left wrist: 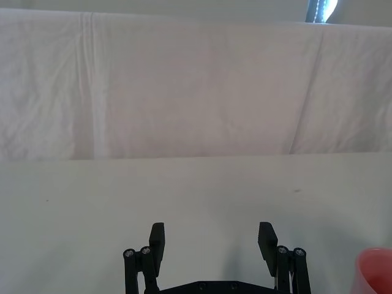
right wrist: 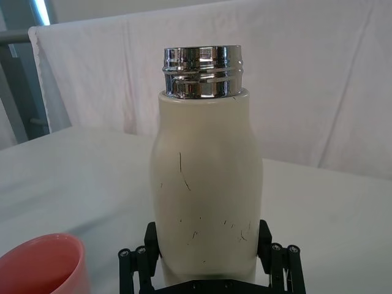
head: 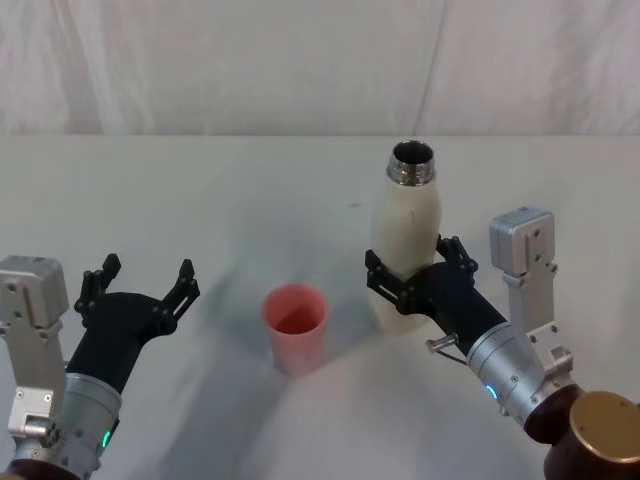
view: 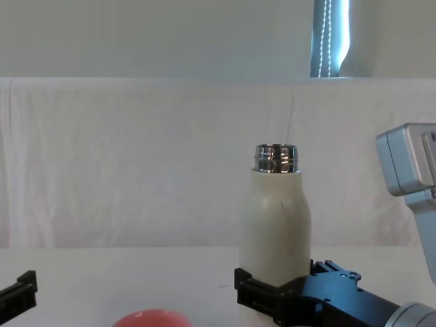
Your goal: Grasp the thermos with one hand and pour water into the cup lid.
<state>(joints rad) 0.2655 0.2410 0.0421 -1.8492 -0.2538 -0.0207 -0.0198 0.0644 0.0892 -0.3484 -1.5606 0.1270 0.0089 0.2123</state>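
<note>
Two hands (head: 137,283) (head: 418,265), one cup lid (head: 295,325), one thermos (head: 405,245).

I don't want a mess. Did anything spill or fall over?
No spill. The thermos stands upright, uncapped, with the right end effector around its lower body. The cup lid stands upright beside it. Only oddity: small dark scratches on the thermos. The left end effector waits open.

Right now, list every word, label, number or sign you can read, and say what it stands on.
None can be read.
thermos: plain cream body with fine dark scratches, no lettering; its chrome neck is bare.
cup lid: plain pink, unmarked.
right gripper, set around the thermos, and left gripper, open over the white table: no legible markings.
</note>
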